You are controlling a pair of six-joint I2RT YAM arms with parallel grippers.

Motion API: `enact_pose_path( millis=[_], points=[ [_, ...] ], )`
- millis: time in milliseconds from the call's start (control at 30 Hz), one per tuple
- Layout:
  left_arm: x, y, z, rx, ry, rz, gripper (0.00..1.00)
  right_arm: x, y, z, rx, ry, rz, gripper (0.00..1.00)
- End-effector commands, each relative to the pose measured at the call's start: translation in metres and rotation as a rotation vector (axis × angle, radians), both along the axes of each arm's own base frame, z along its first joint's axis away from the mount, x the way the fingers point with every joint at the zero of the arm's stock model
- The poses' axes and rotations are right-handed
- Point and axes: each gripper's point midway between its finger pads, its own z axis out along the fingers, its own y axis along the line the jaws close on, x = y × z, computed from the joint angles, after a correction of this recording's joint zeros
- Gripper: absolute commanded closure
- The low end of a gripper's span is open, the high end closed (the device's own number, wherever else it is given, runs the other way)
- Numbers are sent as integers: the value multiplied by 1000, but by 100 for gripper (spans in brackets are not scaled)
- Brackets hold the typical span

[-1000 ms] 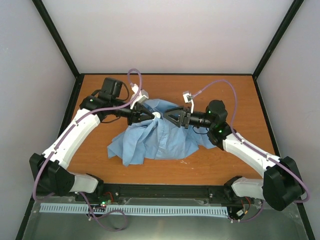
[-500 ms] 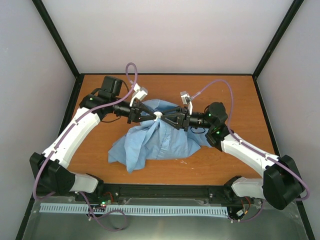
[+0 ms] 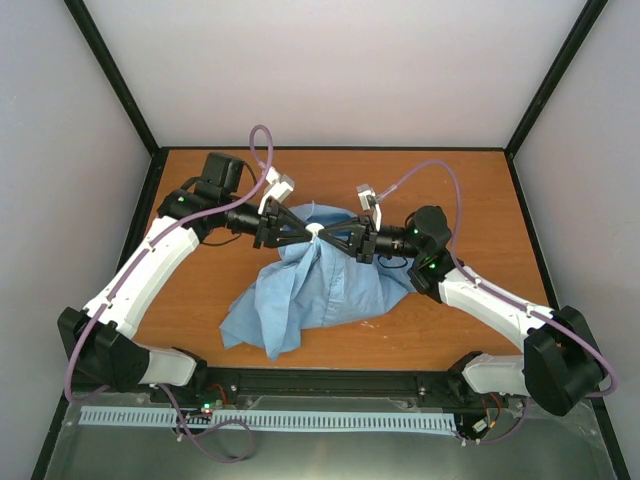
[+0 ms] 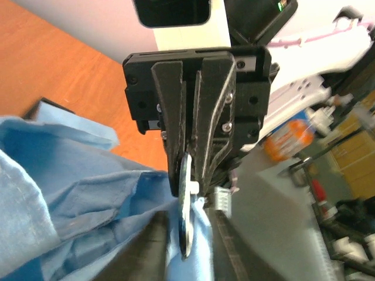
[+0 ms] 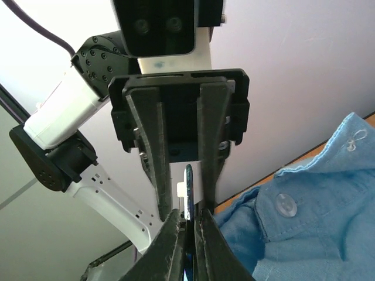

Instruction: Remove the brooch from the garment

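The light blue shirt (image 3: 320, 290) hangs bunched from a raised point, its lower part on the table. The brooch (image 3: 315, 231) shows as a small pale spot where both grippers meet. My left gripper (image 3: 308, 231) reaches in from the left, slightly open around the brooch (image 4: 186, 216). My right gripper (image 3: 322, 232) reaches in from the right. In the right wrist view its jaws (image 5: 188, 216) are shut on the edge-on dark blue disc (image 5: 188, 181). A white pin back sticks out of the disc.
The orange-brown table (image 3: 480, 190) is walled by pale panels at the back and both sides. Purple cables loop above both wrists. A white shirt button (image 5: 285, 205) sits on the placket right of my right jaws.
My right gripper has moved left and shut on the brooch beside my left gripper. Both grippers have risen slightly, lifting the shirt's top.
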Motion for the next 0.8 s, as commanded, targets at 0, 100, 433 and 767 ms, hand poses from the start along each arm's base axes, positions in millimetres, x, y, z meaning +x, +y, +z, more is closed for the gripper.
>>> enact_pose_path(
  millis=[0,100,433,767],
  points=[
    [-7,5,-3,30,-66,-8,69,-3,-2,5,20,-52,-16,97],
    [-5,6,-9,54,-76,-3,61,-2,-1,-3,-14,-51,-17,97],
    [3,5,-16,78,-73,18,93,-2,1,-7,-55,-61,-4,98],
    [2,3,-23,80,0,13,71,-3,-1,2,-33,-87,-13,97]
  ],
)
